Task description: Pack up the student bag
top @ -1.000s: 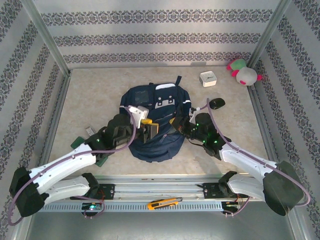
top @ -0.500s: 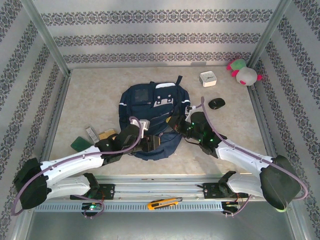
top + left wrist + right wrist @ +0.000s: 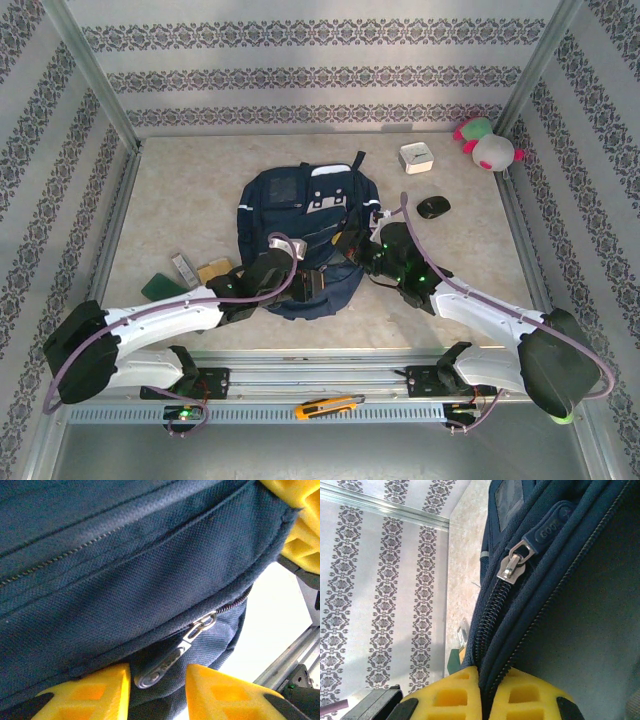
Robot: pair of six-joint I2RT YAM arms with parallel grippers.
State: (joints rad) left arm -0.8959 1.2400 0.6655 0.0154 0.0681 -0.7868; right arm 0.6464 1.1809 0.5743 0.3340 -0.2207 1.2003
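Observation:
The student bag [image 3: 300, 200], navy with white patches, lies flat mid-table. My left gripper [image 3: 312, 285] sits at its near edge. In the left wrist view its yellow fingers [image 3: 220, 692] stand apart on either side of a metal zipper pull [image 3: 170, 662], with a gap on the right side; the left gripper [image 3: 157, 685] is open. My right gripper [image 3: 352, 250] is at the bag's right side. In the right wrist view the right gripper [image 3: 485, 687] is shut on the bag's zipper seam [image 3: 492, 630], below another metal pull [image 3: 512, 565].
A black mouse [image 3: 433, 207], a white box [image 3: 415, 158] and a plush toy [image 3: 487, 145] lie back right. A green item [image 3: 160, 287], a tan item [image 3: 213, 271] and a small grey item [image 3: 183, 267] lie left of the bag. An orange utility knife [image 3: 327, 406] rests on the front rail.
My left arm came down and toward the bag's near edge, uncovering the items at the left. Its jaws have narrowed around the zipper pull. The right gripper kept its grip.

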